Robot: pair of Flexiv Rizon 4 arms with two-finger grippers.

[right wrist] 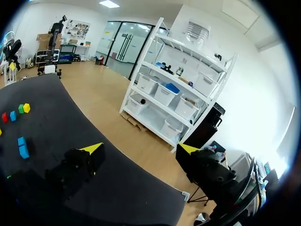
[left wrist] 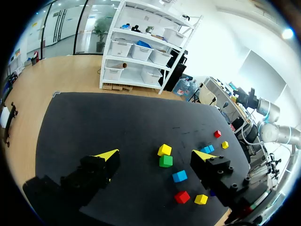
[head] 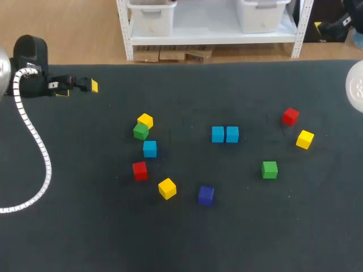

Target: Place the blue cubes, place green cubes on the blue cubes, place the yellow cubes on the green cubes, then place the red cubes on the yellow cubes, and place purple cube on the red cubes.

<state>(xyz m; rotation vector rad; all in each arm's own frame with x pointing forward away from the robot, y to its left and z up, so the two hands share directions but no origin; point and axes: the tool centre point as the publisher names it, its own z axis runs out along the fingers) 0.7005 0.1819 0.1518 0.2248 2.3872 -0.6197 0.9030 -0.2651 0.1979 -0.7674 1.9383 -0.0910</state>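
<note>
Both pincers are hanging wide & empty: left pincer (left wrist: 155, 156) over the desk's (head: 68, 226) back-left corner, right pincer (right wrist: 141, 148) by its right edge. Two blue cubes (head: 225, 134) are sitting touching mid-desk, w/ a third blue cube (head: 150, 148) lying further left. They're looking light, rigid & smooth, so I'm judging a centred grip across opp. flat faces as best.

- Surface (head: 85, 226): plain dark charcoal, no pattern.
- Blue cubes (head: 150, 148) (head: 218, 134) (head: 232, 134): three, all light sky blue.
- Green cubes (head: 140, 131) (head: 270, 169): two, both mid green.
- Yellow cubes (head: 145, 120) (head: 167, 188) (head: 304, 139): three, all bright yellow.
- Red cubes (head: 139, 170) (head: 290, 116): two, both plain red.
- Purple cube (head: 206, 195): one, deep blue-violet.
- Left jaws, right jaws: black bodies, bright yellow tips.
- Cable (head: 47, 167): white, ribbed spiral wrap.
</note>
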